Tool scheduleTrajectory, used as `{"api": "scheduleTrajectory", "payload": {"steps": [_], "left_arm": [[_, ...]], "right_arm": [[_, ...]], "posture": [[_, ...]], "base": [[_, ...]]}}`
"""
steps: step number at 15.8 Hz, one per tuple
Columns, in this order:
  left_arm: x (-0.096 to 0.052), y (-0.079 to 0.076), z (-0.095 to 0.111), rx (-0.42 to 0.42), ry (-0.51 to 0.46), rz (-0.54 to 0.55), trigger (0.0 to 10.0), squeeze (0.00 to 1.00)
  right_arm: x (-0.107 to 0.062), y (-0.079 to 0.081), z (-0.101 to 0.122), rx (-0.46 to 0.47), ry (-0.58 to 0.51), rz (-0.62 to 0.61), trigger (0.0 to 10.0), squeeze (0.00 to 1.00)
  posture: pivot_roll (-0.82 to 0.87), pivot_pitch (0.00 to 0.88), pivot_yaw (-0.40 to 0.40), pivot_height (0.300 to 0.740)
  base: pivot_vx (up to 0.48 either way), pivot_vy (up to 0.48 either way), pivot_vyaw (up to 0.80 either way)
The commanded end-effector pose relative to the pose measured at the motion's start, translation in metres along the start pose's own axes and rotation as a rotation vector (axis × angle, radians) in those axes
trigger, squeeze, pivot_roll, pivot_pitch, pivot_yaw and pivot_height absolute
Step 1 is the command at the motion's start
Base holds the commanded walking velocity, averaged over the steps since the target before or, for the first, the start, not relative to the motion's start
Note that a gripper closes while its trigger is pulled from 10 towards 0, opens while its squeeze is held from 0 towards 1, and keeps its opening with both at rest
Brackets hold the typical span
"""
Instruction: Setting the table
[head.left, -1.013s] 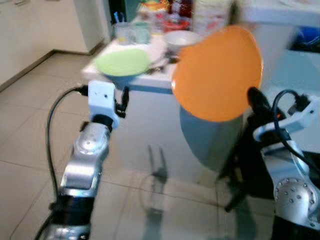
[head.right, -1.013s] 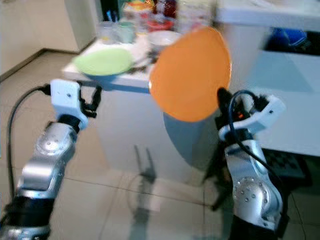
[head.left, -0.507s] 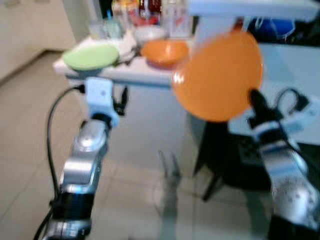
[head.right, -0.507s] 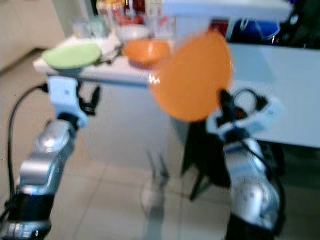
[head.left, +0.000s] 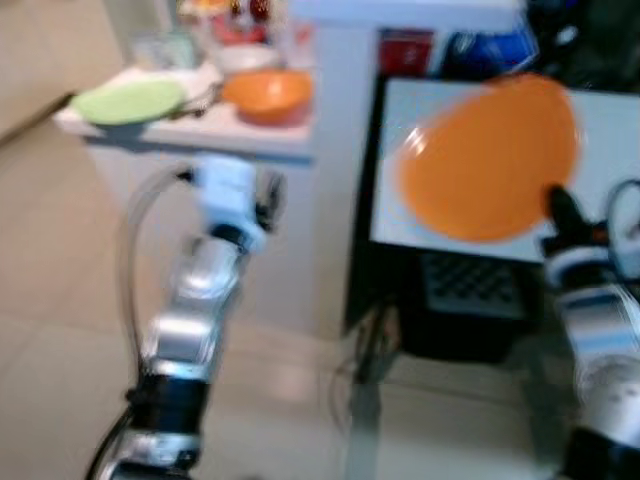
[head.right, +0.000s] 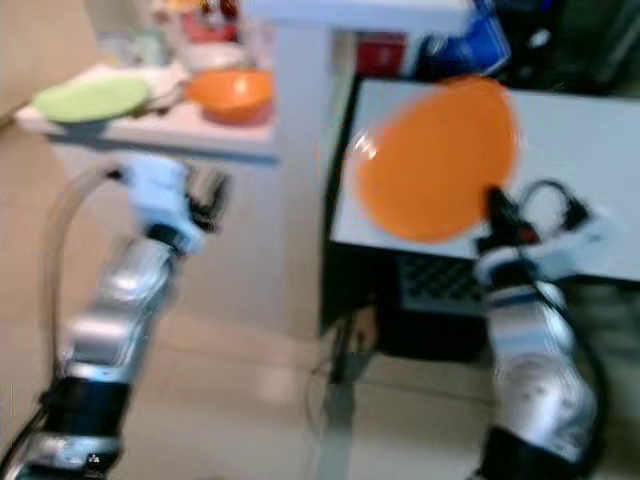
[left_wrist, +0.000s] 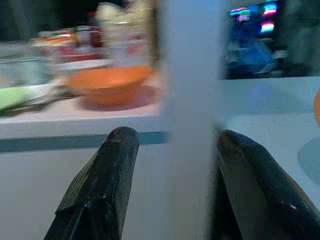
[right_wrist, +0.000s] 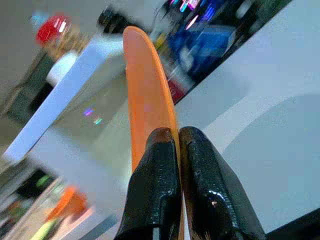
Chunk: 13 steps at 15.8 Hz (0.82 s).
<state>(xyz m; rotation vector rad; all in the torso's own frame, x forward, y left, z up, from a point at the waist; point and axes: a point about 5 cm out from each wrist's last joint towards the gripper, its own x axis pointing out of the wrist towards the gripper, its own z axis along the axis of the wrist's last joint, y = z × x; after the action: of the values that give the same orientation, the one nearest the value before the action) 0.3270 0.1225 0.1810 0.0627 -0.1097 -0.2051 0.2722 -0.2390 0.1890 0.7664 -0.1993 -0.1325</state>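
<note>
orange plate (head.left: 488, 160) pinched in right end effector (right_wrist: 178, 137), white table (head.left: 610, 130), tiled floor (head.left: 60, 330)

Orange plate (head.left: 488, 160) upright, rim pinched; orange bowl (head.left: 265, 95), green plate (head.left: 127, 101) on counter.

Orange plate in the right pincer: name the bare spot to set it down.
The white table behind the orange plate looks bare. The counter is crowded by the green plate, orange bowl and jars.
</note>
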Motion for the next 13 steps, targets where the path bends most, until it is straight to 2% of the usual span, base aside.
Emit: {"api": "scheduleTrajectory", "payload": {"steps": [1,2,4,6,8,10,11,13], "left_arm": [[-0.003,0.008,0.006,0.015,-0.022,0.037,10.0,0.0],[-0.004,0.009,0.007,0.017,-0.024,0.043,10.0,0.0],[-0.006,0.007,0.004,0.034,-0.01,0.036,10.0,0.0],[-0.002,0.005,0.004,0.064,-0.019,0.018,10.0,0.0],[0.0,0.01,0.01,0.025,-0.013,0.087,10.0,0.0],[0.0,0.009,0.021,0.065,-0.066,0.066,10.0,0.0],[0.001,0.008,0.026,0.094,-0.081,0.044,10.0,0.0],[0.003,0.009,0.027,0.115,-0.087,0.039,10.0,0.0]], "right_arm": [[0.007,0.019,-0.001,0.017,0.001,0.085,10.0,0.0],[0.011,0.021,-0.005,0.013,0.015,0.088,10.0,0.0],[0.012,0.029,-0.009,0.011,0.03,0.12,10.0,0.0],[0.007,0.026,-0.012,-0.009,0.027,0.079,10.0,0.0],[0.008,0.028,-0.013,-0.014,0.028,0.076,10.0,0.0],[0.01,0.021,-0.023,-0.015,0.06,0.027,10.0,0.0],[0.008,0.014,-0.034,-0.052,0.1,-0.03,10.0,0.0],[0.006,0.007,-0.041,-0.004,0.112,-0.084,10.0,0.0]], "posture": [[-0.04,0.0,-0.033,0.74],[-0.04,0.0,-0.035,0.74],[-0.05,0.0,0.011,0.74],[-0.06,0.0,0.013,0.74],[-0.05,0.0,0.012,0.74],[-0.04,0.0,0.019,0.74],[-0.04,0.0,0.029,0.74],[-0.05,0.0,0.041,0.74]], "base": [[0.0,-0.442,0.0],[0.0,-0.439,0.0],[0.0,-0.439,0.0],[0.0,-0.439,0.0],[0.0,0.0,0.0],[0.0,0.0,0.0],[0.0,0.0,0.0],[0.131,0.0,0.0]]}}
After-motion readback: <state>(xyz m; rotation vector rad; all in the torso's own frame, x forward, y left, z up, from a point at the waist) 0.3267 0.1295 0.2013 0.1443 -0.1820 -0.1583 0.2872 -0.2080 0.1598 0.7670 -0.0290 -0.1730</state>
